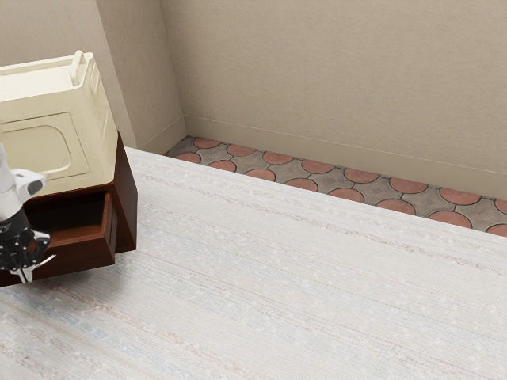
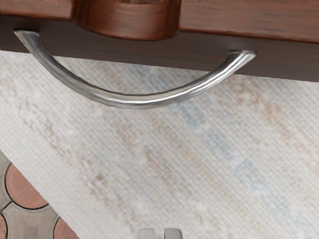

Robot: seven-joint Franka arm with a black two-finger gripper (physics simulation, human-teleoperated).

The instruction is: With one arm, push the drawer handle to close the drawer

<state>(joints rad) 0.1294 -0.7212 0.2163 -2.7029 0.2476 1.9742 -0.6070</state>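
Gripper [image 1: 25, 276] open a narrow slit, holding nothing, just beside the drawer handle [image 2: 134, 101].
At the exterior view's left, the handle curves from the front of the drawer [image 1: 75, 255], which juts open from the dark cabinet [image 1: 125, 210] under a cream box [image 1: 97, 119].

Dark wooden cabinet [image 1: 127, 210] with its drawer [image 1: 79, 257] standing open, cream box [image 1: 47, 150] on top of it, black gripper [image 1: 26, 275] at its drawer side, pale patterned surface [image 1: 277, 285] beneath it, tiled floor [image 1: 346, 195] and beige wall [image 1: 333, 79] beyond it
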